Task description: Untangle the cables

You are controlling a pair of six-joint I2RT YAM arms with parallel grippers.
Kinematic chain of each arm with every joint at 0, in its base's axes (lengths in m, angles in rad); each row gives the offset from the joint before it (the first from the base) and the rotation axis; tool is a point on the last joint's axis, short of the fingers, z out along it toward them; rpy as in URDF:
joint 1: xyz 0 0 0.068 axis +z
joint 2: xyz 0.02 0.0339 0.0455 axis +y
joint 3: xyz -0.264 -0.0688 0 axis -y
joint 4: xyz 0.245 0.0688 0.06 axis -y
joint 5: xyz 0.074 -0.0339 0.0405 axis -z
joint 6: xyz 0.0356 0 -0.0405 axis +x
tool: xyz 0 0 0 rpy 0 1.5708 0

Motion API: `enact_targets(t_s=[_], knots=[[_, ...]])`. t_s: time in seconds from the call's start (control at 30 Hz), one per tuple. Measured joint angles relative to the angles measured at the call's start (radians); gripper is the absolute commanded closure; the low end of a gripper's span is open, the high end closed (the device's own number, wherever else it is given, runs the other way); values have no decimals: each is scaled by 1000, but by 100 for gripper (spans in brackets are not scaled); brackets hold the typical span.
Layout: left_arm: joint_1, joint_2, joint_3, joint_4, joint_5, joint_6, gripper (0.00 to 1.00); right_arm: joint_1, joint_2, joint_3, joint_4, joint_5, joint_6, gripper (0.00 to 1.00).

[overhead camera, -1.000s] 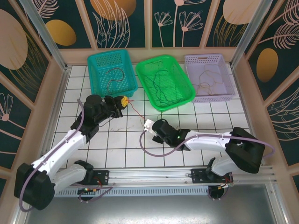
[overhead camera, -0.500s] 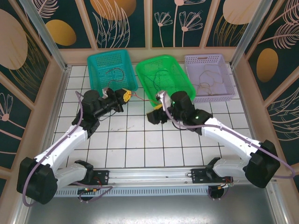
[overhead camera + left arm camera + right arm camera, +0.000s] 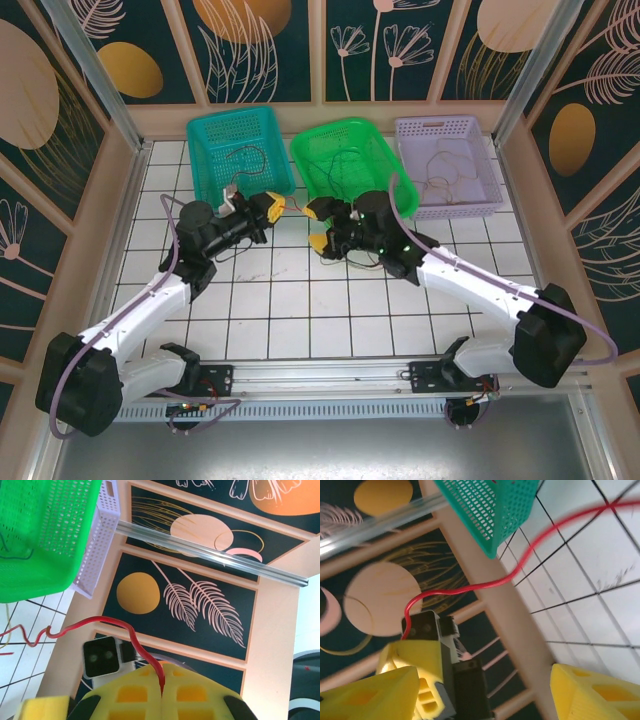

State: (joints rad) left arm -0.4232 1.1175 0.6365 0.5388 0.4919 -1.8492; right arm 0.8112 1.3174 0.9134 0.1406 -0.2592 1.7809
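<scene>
Glossy white glazed tile on the table (image 3: 290,300), with thin dark matt grout lines between. Perforated moulded plastic in the teal basket (image 3: 205,160), the green basket (image 3: 335,130) and the lilac basket (image 3: 440,122); shines a little on the green, looks duller on the lilac. Brushed silvery metal along the front rail (image 3: 320,372) and the corner posts (image 3: 90,70). Smooth hard plastic, white and black, on the arm shells (image 3: 140,310), semi-gloss. Smooth, shiny plastic sheath on the red cable (image 3: 125,627). Matt yellow moulded plastic with recessed pockets on the fingers (image 3: 135,695) of the left gripper (image 3: 162,692). Flat printed finish on the wall panels (image 3: 260,50), set in pale, matt, wood-like framing.
</scene>
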Motion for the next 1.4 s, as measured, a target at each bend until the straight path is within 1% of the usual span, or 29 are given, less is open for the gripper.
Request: enact_targets(t_s=[0.07,0.17,0.23,0.33,0.37,0.4,0.43,0.47,0.5,0.53,0.57,0.63,0.7,0.8,0.87,0.93,1.03,1.13,1.27,1.3,1.33,1.4], knots=[[-5,0,-16,20,4,5,100,13,23,-12,50,34,113,31],[-13,0,-29,58,19,9,100,12,66,-16,106,86,202,33],[-22,0,-32,82,37,13,100,8,83,-24,134,122,218,35],[-30,0,-41,113,70,21,100,-1,105,-26,160,164,218,41],[-32,-2,-49,119,83,24,100,-6,108,-26,164,179,218,46],[-32,-5,-59,123,94,26,100,-8,108,-26,165,192,218,54],[-32,-10,-71,124,107,29,100,-12,108,-26,167,204,218,65],[-32,-16,-81,123,121,37,100,-14,108,-26,169,219,218,79],[-32,-21,-88,123,136,47,100,-15,108,-26,169,236,218,89],[-32,-26,-90,118,154,64,100,-18,108,-26,169,249,218,97],[-32,-30,-89,109,175,89,100,-19,105,-26,167,265,218,100],[-32,-35,-77,47,222,172,100,-25,93,-26,166,280,218,100],[-34,-30,-35,-77,260,295,100,-40,74,-26,152,283,218,100],[-54,6,67,-279,293,520,100,-73,33,-23,101,258,218,100],[-81,48,143,-415,301,684,100,-98,10,-13,48,238,218,100],[-112,92,199,-515,300,817,100,-118,-5,-6,-4,224,214,100],[-161,155,264,-648,281,996,100,-142,-21,-5,-81,193,186,100],[-198,218,341,-781,231,1159,100,-174,-23,-5,-161,158,123,100],[-213,272,441,-928,153,1338,100,-217,-23,18,-283,105,-6,100],[-215,278,457,-949,138,1366,100,-224,-23,31,-309,95,-34,100],[-219,286,479,-979,114,1401,99,-231,-24,47,-336,84,-72,100],[-227,297,513,-1017,72,1443,70,-241,-30,58,-359,69,-124,100]])
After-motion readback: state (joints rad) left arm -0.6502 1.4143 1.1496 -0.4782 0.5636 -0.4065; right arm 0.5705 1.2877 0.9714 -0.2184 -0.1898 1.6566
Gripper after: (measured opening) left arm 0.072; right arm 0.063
